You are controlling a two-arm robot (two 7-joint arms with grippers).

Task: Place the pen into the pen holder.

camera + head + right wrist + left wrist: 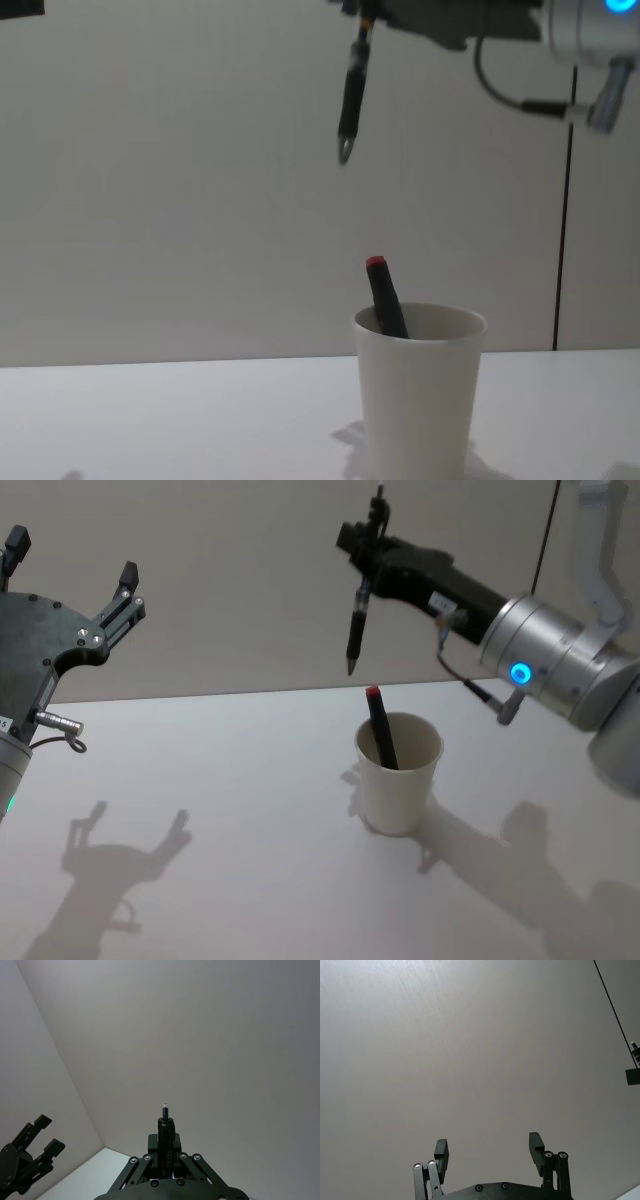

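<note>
A white paper cup, the pen holder, stands on the white table with a red-capped dark pen leaning inside it. My right gripper is shut on a second black pen, which hangs tip down, well above the cup and slightly to its left. My left gripper hovers open and holds nothing, high at the left, far from the cup.
The white table stretches around the cup, with a plain wall behind. A thin dark cable runs down the wall at the right. My left gripper shows far off in the right wrist view.
</note>
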